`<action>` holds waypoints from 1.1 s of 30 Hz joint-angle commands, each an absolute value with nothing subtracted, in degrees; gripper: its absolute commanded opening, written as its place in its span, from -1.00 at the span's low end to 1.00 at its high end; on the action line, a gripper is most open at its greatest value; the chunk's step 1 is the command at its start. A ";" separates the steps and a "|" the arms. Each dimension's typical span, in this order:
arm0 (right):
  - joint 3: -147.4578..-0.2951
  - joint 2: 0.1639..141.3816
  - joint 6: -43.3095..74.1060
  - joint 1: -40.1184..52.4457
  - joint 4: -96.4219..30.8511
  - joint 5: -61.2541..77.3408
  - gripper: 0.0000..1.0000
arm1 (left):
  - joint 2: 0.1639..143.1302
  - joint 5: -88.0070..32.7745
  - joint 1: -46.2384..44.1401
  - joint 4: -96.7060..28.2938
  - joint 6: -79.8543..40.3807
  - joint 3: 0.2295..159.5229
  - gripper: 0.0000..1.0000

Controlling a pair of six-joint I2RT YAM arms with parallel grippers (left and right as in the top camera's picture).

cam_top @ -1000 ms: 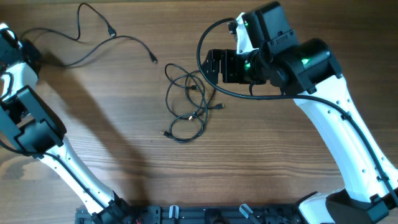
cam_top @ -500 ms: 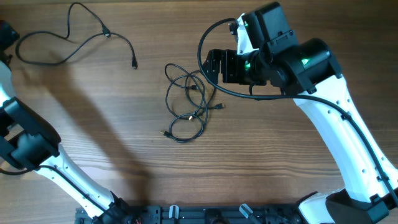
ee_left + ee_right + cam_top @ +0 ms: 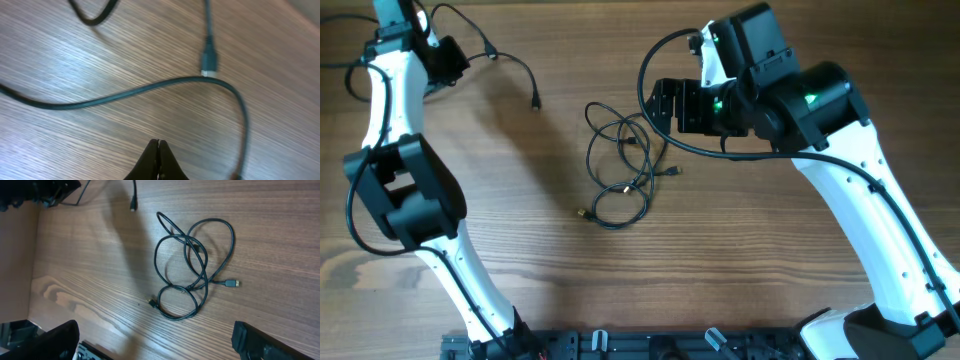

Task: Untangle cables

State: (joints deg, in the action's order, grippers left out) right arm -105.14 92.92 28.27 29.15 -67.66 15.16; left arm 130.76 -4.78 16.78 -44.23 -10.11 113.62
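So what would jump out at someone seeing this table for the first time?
Probably the knot of thin black cables looped over one another in the middle of the wooden table, with the right gripper open close by. At the far left corner, the left gripper is shut above a separate cable that lies apart from the knot.

A brown wooden table [image 3: 740,260]
Long lines run through the wood, and soft dark shadows [image 3: 127,265] lie on it.
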 commanded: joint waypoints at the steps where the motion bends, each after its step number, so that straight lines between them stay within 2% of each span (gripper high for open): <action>1: -105.36 93.58 28.45 29.28 -68.20 14.59 0.99 | 135.06 5.37 17.82 -43.99 -11.40 113.47 -0.92; 3: -105.36 93.58 28.47 29.28 -68.05 14.59 0.98 | 136.64 0.73 18.85 -44.91 -10.90 113.47 -0.92; 9: -105.36 93.58 28.49 29.28 -68.14 14.59 0.99 | 138.69 0.99 18.98 -42.78 -10.74 113.47 -0.92; 16: -105.36 93.58 28.51 29.28 -68.88 14.59 0.99 | 142.76 1.96 23.00 -32.62 -8.67 113.47 -0.92; 19: -105.36 93.58 28.69 29.28 -69.06 14.63 1.00 | 143.26 1.58 24.64 -25.80 -3.07 113.47 -0.92; 20: -105.36 93.58 28.71 29.28 -69.17 14.63 0.99 | 142.93 1.54 25.36 -20.18 -3.25 114.15 -0.92; 24: -105.36 93.58 30.06 29.28 -70.11 15.03 1.00 | 142.19 1.50 25.67 -18.50 -2.98 124.14 -0.89; 25: -105.36 93.58 30.06 29.28 -70.15 15.03 1.00 | 142.17 1.28 25.47 -18.94 -3.03 124.20 -0.28; 26: -105.36 93.58 30.06 29.28 -70.17 15.05 0.99 | 142.21 1.10 25.32 -20.69 -3.01 124.18 0.57; 27: -105.36 93.58 30.04 29.28 -70.17 15.05 0.99 | 142.32 1.10 25.26 -23.49 -3.01 124.11 0.99; 33: -105.36 93.58 29.98 29.28 -70.65 15.05 0.99 | 142.30 1.02 25.23 -38.94 -3.03 124.03 0.99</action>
State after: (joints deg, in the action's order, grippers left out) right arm -105.14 92.92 29.36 29.15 -70.32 15.18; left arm 142.21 1.02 25.47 -36.03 -3.70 124.01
